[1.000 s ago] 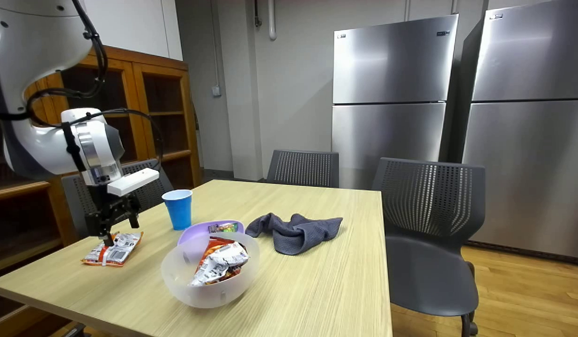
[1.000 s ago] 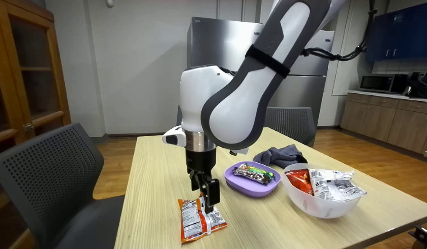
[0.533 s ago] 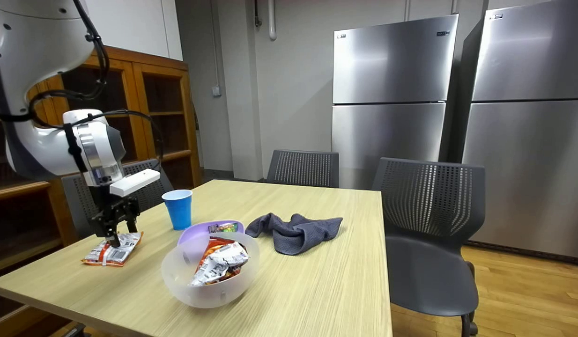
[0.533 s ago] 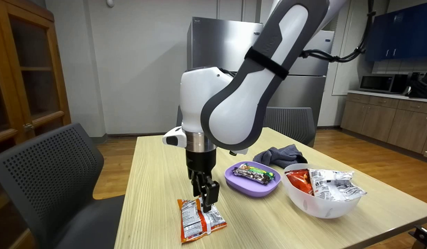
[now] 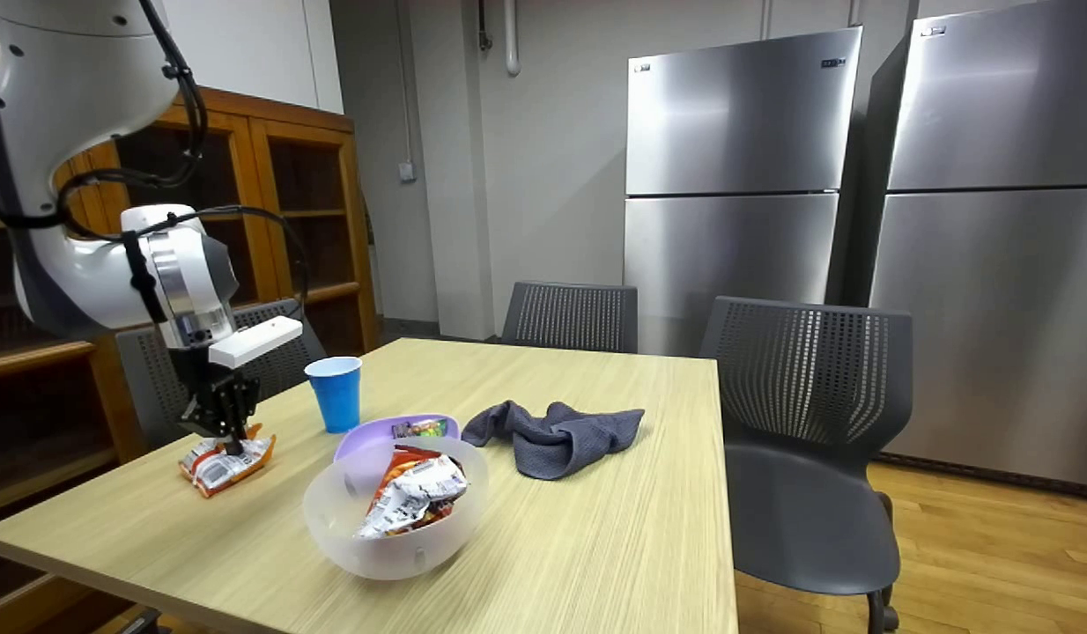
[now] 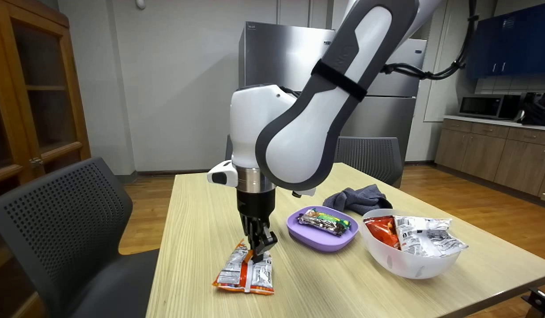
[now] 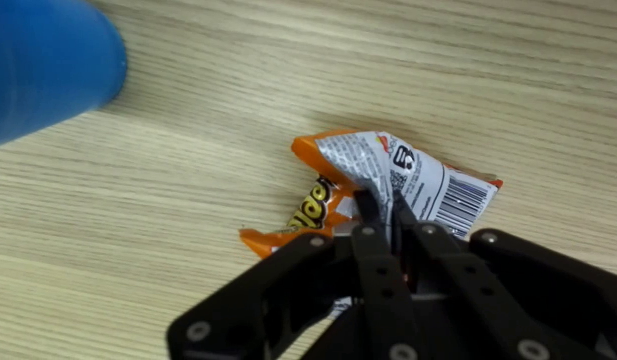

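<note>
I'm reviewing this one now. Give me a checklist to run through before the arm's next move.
1. The gripper shut on the snack bag: ok, a fold is pinched in its jaws.
2. Pinch firm enough to hold: cannot tell.
3. The snack bag clear of the table: not ok, it appears to rest on it.
4. The blue cup upright and apart from the gripper: ok.
5. The bowl apart from the gripper: ok.

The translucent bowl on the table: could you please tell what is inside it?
In both exterior views, the translucent bowl holds a red snack bag and a silvery snack bag. Whatever lies beneath these is covered and cannot be seen.
</note>
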Robot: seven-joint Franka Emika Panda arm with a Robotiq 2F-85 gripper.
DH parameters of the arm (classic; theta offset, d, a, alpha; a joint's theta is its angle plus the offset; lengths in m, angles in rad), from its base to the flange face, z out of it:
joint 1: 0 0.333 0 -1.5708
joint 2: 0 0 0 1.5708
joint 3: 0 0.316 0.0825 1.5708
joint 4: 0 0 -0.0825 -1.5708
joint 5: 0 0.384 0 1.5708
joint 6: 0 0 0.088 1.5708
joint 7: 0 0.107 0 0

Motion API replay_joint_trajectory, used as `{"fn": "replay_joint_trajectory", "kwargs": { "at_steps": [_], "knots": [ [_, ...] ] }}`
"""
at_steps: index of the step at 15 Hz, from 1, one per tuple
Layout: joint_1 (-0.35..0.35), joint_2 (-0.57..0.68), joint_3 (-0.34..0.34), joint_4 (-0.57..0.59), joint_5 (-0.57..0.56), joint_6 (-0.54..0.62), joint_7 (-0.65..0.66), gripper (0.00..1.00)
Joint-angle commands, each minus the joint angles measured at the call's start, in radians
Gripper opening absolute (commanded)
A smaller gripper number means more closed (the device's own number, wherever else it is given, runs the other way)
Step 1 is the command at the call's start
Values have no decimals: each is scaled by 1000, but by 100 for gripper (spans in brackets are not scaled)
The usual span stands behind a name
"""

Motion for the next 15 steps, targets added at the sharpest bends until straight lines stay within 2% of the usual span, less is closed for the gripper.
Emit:
{"fn": "replay_joint_trajectory", "kwargs": {
  "at_steps": [1, 7, 15],
  "knots": [
    [-5, 0, 3, 12, -2, 4, -26, 2],
    [-8, -60, 9, -20, 12, -10, -7, 0],
    [-55, -208, 35, -105, 146, -52, 7, 0]
  ]
}}
